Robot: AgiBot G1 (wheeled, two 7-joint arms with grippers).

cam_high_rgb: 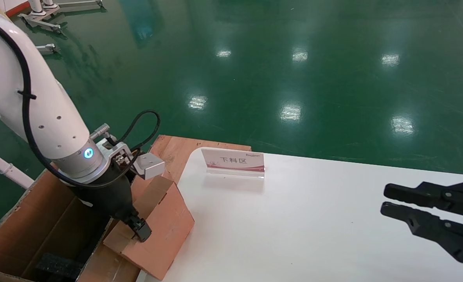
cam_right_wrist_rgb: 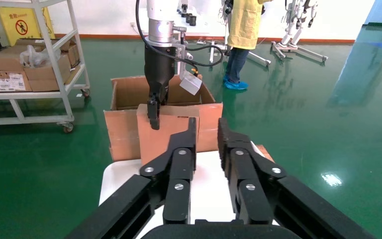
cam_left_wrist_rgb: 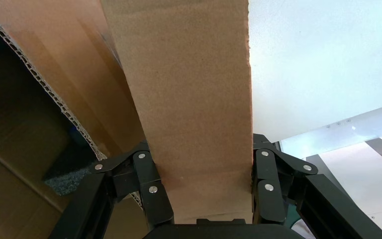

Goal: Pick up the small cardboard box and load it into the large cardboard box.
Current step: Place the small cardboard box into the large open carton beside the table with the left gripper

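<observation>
The small cardboard box (cam_high_rgb: 157, 223) is held edge-up over the table edge (cam_high_rgb: 294, 219), clamped across its narrow edge by the left gripper (cam_high_rgb: 140, 230). The large cardboard box (cam_high_rgb: 31, 219) lies just beside it, on the left. The right gripper (cam_high_rgb: 388, 199) is parked well apart, fingers parted and empty.

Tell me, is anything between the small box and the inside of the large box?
Only the large box's near wall, which the small box hangs beside in the left gripper; nothing else shows.
</observation>
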